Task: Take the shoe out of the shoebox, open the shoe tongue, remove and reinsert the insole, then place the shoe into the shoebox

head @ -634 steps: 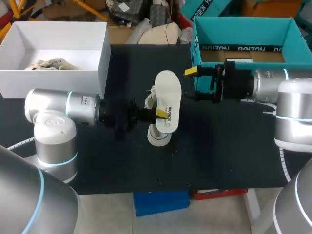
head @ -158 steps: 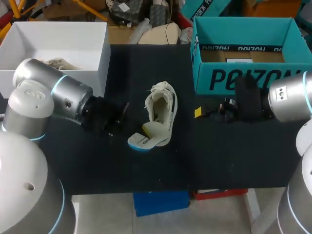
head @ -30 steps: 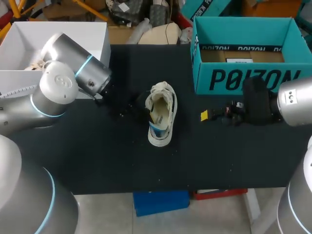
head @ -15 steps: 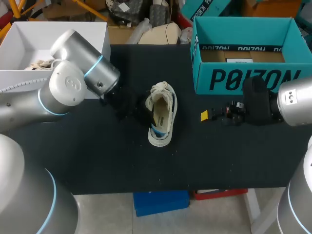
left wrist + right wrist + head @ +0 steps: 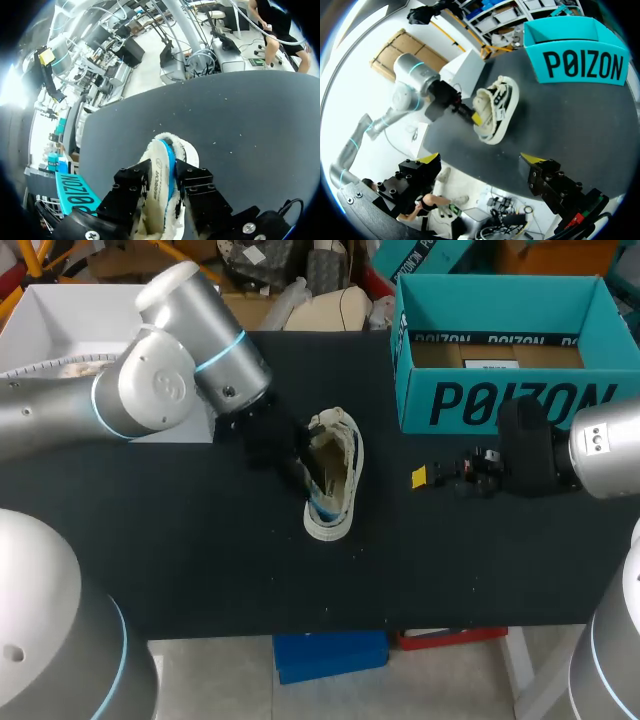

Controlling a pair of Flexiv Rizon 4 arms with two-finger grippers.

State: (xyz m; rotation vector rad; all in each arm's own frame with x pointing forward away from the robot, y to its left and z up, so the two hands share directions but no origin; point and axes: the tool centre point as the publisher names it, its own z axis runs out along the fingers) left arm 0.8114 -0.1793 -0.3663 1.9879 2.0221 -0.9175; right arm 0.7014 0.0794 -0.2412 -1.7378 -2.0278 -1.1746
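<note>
Black matte tabletop (image 5: 450, 570) carries a fluffy white low shoe (image 5: 343, 440) at its middle, sole down, well apart from every edge and from the teal cardboard shoebox (image 5: 500, 400) at the far right edge. The left gripper (image 5: 162, 192) pinches the thin, blue-edged white insole (image 5: 164, 167) standing on edge inside the shoe. The right gripper (image 5: 480, 158) hovers near the shoebox's front wall, fingers spread wide, holding nothing.

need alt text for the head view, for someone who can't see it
The left claw reaches into a white shoe lying in the middle of the black table. The right claw hangs apart from the shoe, in front of the open teal shoebox; a white box stands at the back left.
</note>
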